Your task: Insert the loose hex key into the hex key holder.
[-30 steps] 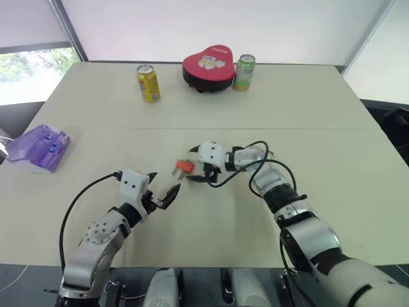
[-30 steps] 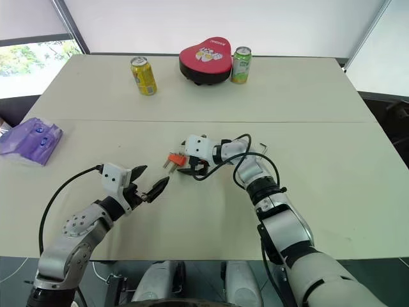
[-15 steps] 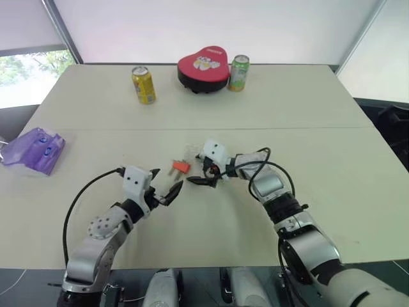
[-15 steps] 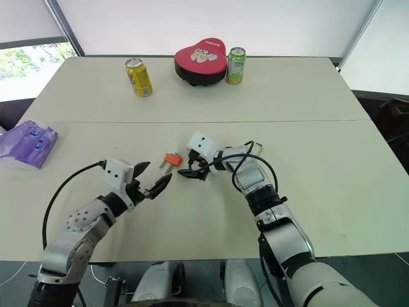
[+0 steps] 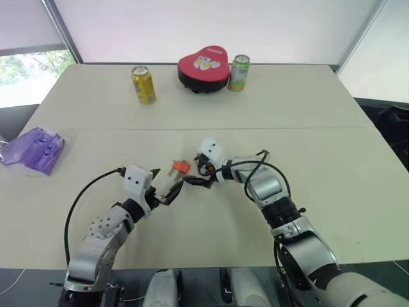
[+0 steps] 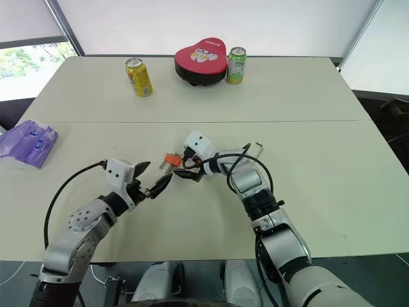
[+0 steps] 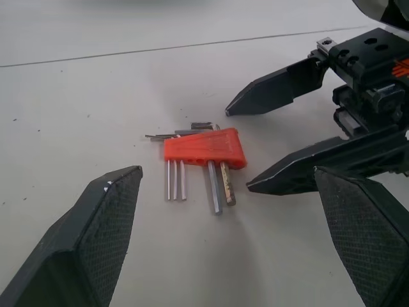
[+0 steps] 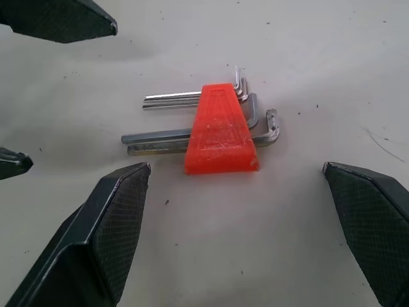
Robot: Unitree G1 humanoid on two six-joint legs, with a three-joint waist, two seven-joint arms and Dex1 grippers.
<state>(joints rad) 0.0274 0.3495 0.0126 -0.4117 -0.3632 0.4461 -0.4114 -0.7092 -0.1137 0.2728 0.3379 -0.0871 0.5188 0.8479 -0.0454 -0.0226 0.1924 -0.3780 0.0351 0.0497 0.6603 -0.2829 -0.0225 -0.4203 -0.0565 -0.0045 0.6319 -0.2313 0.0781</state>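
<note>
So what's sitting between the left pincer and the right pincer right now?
The hex key holder lies flat on the table between the left pincer and the right pincer, both open, neither touching it; the left wrist view shows it best.

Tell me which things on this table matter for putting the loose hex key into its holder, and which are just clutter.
For the job:
hex key holder
loose hex key

Lying about:
yellow can
green can
red heart-shaped tin
purple packet
</note>
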